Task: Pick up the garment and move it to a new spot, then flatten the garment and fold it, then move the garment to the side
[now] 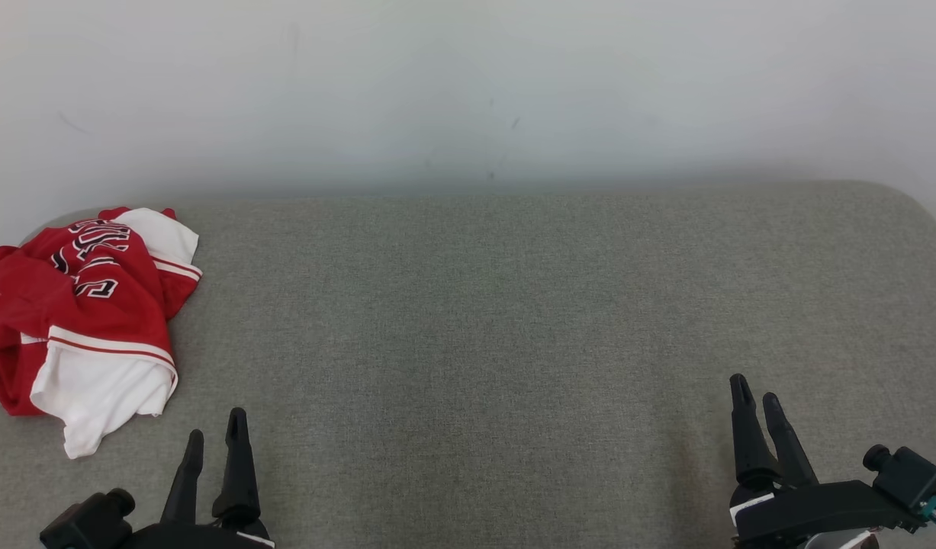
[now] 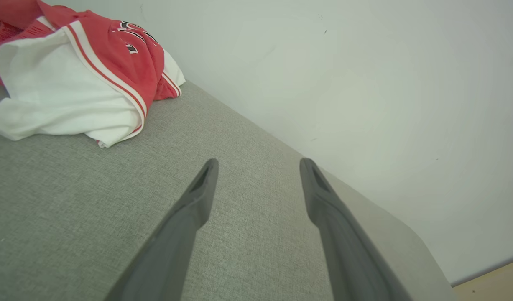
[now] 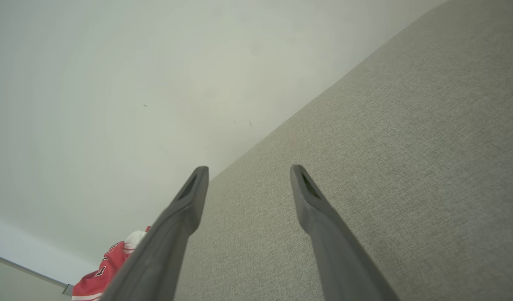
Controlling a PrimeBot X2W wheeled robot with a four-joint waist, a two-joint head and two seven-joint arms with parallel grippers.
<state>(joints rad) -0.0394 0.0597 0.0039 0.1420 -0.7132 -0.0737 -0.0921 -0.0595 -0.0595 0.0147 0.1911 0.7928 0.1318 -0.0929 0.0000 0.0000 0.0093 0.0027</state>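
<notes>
Now the red and white garment [image 1: 86, 320] lies bunched at the left end of the grey cushion [image 1: 475, 305]. The left gripper [image 1: 217, 424], near it, and the right gripper [image 1: 753, 389], far off, both stand wide and empty. Grabbing one loose layer could let it slip.

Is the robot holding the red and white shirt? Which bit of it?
No, nothing is held. The left gripper and right gripper have their jaws apart over the grey cushion, and the shirt lies crumpled, untouched, off to the left.

Red-and-white garment [image 1: 86, 320] with black lettering; grey woven surface [image 1: 513, 320]; dark grippers
</notes>
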